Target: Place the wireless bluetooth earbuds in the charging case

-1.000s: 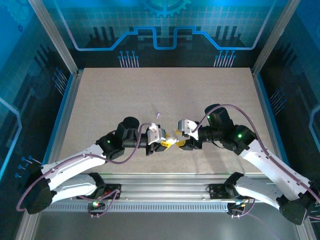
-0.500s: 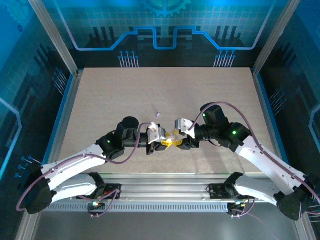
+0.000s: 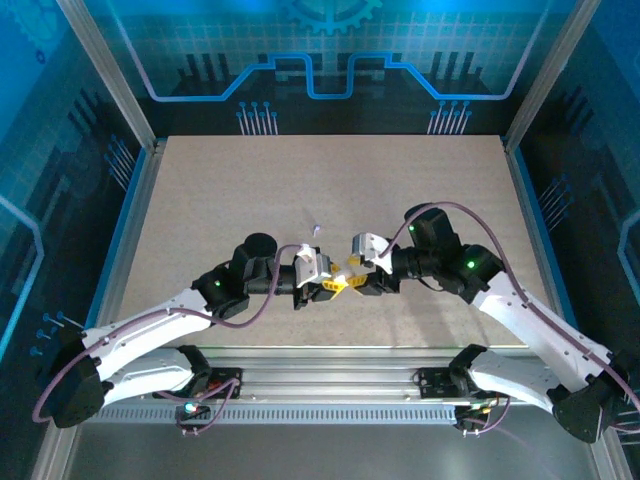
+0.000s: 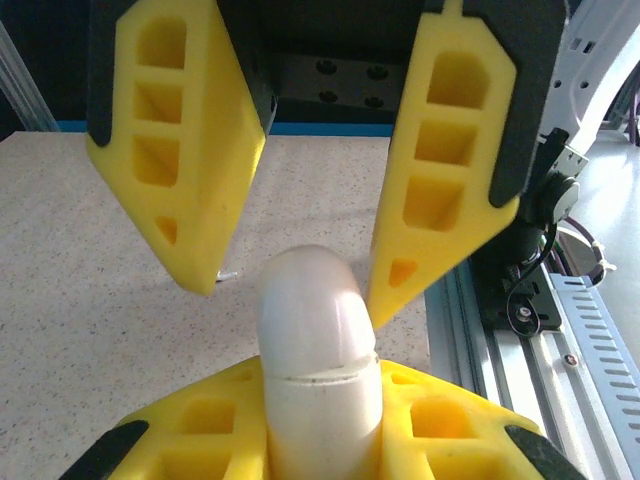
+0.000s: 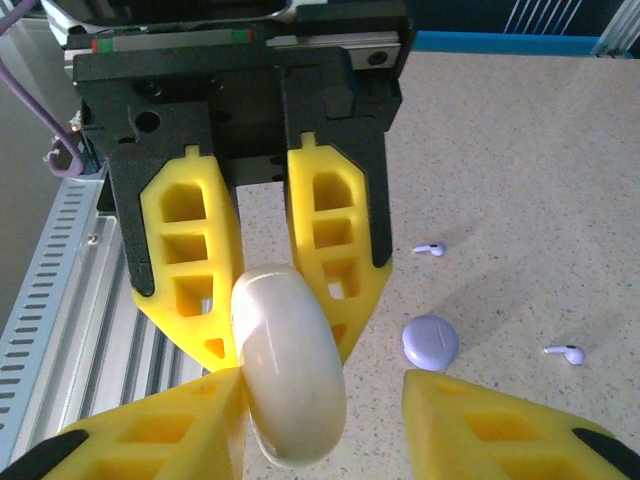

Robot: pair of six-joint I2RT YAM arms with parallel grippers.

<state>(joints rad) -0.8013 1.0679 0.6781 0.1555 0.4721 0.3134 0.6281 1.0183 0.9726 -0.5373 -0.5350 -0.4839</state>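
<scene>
From above, my left gripper (image 3: 328,285) and right gripper (image 3: 354,282) meet nose to nose over the table (image 3: 200,200), centre, toward its near edge.

Through my left wrist, my left jaws are clamped on the pale charging case (image 4: 318,350), held edge-on with its seam showing. The right fingers (image 4: 445,200) stand apart astride its dome.

Through my right wrist, one pad touches the case and the other is clear. On the table, farther off, lie a lilac puck (image 5: 430,341) and two earbuds (image 5: 428,249).

If I close off-centre, I could twist the case out of my left grip.
</scene>
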